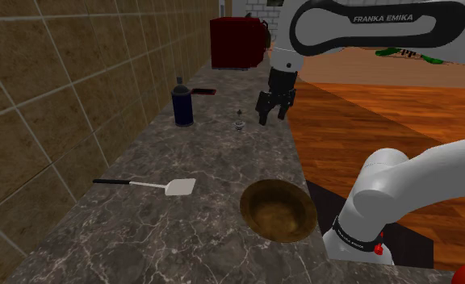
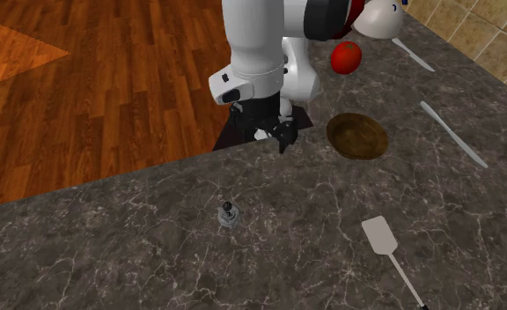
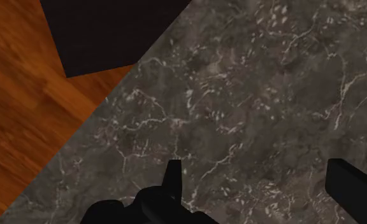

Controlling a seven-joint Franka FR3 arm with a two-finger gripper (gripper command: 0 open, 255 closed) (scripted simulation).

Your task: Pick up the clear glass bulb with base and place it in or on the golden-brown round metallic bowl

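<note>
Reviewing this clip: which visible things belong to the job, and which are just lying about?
Job:
bulb with base
golden-brown bowl
gripper, open

Lying about:
white spatula
dark blue can
red appliance
red round object

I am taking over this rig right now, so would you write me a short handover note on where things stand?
Hand: open and empty, hanging over the dark marble counter near its floor-side edge.
Bulb: sits on the counter, apart from the hand, just to its left in the shoulder view.
Bowl: on the counter nearer the stand, nothing in it.
Done: nothing; no grasp yet.
Left: move over the bulb, close on it, lift, carry it to the bowl and release.
</note>
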